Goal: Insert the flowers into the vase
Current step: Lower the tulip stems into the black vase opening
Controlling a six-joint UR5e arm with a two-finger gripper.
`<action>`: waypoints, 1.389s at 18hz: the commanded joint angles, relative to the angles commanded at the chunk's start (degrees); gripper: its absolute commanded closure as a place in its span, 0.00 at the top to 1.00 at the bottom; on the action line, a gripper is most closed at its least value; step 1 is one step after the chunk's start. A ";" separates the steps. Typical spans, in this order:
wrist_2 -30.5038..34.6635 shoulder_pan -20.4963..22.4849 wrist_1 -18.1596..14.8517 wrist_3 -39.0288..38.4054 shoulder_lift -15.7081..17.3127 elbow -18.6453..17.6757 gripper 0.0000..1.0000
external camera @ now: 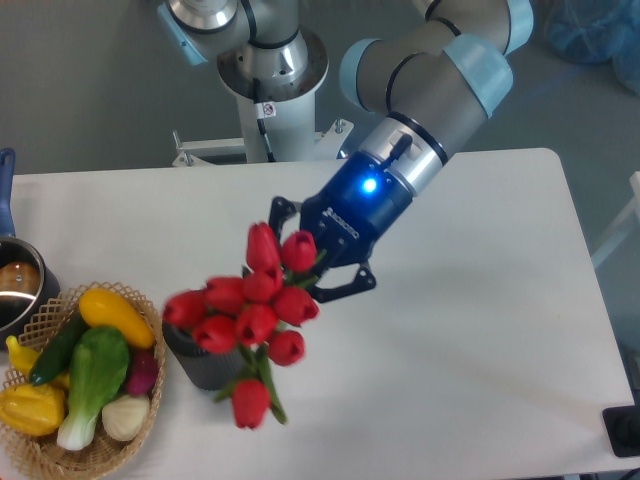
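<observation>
While your arm reaches down from the upper right, its gripper (pixel 318 268) sits above the middle of the white table (pixel 480 330), tilted toward the left. Its two dark fingers (pixel 345 291) are closed in on the green stems of the flowers (pixel 250 312), so you are pinching the bunch near its heads, though the buds hide the exact contact. You can see the red tulip heads fanned out to the lower left of the gripper, slightly blurred, with one bud hanging lowest on a green stem. Several buds overlap the vase (pixel 205 368), a dark ribbed cylinder standing on the table; its mouth is covered by them, and you cannot tell whether any stem is inside it. Just left of the vase stands a wicker basket (pixel 40 455) holding yellow, green, white and red-purple vegetables. At the far left edge, a metal pot (pixel 18 285) with a blue handle is partly visible.
</observation>
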 joint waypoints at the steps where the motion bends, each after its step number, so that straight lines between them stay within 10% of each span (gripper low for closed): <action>1: -1.49 -0.09 0.00 0.00 0.36 -0.79 0.03; 25: -2.83 -2.81 0.00 3.52 -4.47 -1.15 0.06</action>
